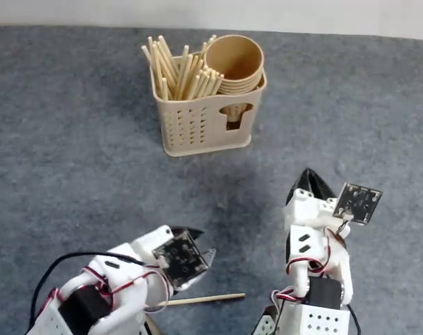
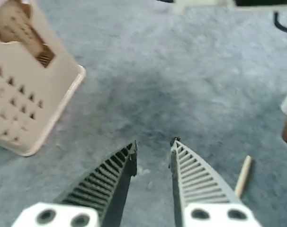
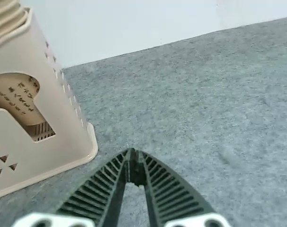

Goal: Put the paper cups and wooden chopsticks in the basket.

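A beige perforated basket stands at the back of the grey mat. It holds several wooden chopsticks on one side and a stack of paper cups on the other. One loose chopstick lies on the mat at the front, beside my left arm; its tip lies just outside one finger. My left gripper is open above the mat with nothing between its fingers. My right gripper is shut and empty, pointing at the mat near the basket.
The grey mat covers the table, with a pale wall edge behind the basket. In the high view both arms sit at the front edge, the left arm low and the right arm beside it.
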Available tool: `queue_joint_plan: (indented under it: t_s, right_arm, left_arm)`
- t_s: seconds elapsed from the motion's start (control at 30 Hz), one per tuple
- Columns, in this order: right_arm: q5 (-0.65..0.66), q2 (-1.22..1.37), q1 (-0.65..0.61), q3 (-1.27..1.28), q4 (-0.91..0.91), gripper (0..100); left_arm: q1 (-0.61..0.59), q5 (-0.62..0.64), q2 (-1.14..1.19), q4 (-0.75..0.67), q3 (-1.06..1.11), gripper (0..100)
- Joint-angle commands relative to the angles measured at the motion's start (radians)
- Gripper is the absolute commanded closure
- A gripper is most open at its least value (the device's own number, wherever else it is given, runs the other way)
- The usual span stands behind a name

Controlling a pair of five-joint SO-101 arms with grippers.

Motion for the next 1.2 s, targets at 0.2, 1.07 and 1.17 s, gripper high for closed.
queue_joint_plan:
  t_s: [0.2, 1.07, 1.17]
  right_arm:
    - [-0.015, -0.013, 0.110, -0.008, -0.027, 99.2]
    - [-0.014, -0.013, 0.243, -0.018, -0.062, 99.2]
    - [-0.012, -0.013, 0.242, -0.016, -0.062, 99.2]
  left_arm:
    - [0.090, -0.011, 0.182, -0.064, 0.042, 87]
    - [0.185, 0.098, 0.938, -0.333, -0.073, 78]
    - [0.185, 0.098, 1.023, -0.344, -0.108, 78]
